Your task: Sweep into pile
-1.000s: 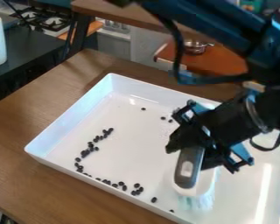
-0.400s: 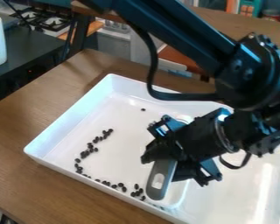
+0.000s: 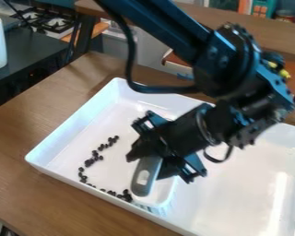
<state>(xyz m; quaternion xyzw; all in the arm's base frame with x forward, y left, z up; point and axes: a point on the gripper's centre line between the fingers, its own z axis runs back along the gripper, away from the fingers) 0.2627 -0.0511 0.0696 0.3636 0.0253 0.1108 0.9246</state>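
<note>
1. Because loose black beans (image 3: 97, 154) would roll on an open bench (image 3: 26, 184), the white tray (image 3: 236, 193) likely serves as a fence, its walls keeping them in.
2. Pinched by the handle (image 3: 144, 177), the brush is in the pincer (image 3: 151, 151), tilted so its bristles (image 3: 157, 210) can work low in the tray, beside the near wall.
3. A small cluster of beans lies just left of the brush; that placing suits a leftward push, with the wall as guide.
4. Other beans trail in a curve up the tray's left part, so the pile looks only partly made.
5. Too brisk a stroke might flick beans past the bristles.
</note>
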